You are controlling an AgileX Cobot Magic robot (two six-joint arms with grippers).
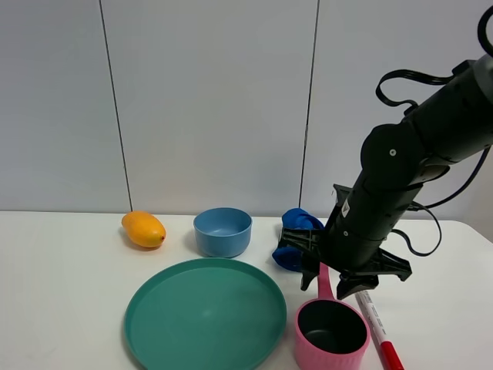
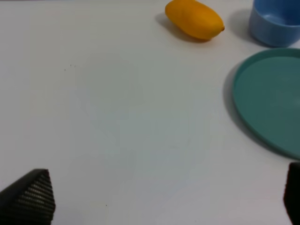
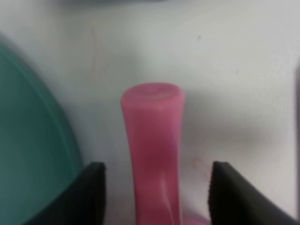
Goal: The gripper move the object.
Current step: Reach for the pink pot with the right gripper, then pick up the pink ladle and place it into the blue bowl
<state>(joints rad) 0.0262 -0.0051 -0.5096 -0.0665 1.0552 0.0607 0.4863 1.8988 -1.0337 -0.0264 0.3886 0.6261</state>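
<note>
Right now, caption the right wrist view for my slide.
Open right claw straddles the pink saucepan's handle without touching it, beside the green plate.

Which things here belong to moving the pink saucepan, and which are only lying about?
Job: small pink ribbed plastic toy saucepan; black two-fingered right claw, open astride its handle.
Lying about: orange oval fruit; light blue round bowl; round teal plate; white marker with red cap; blue rounded object, partly hidden.

A lab-style test bench: bare white table (image 1: 62,293), plain grey panelled wall (image 1: 216,100).
</note>
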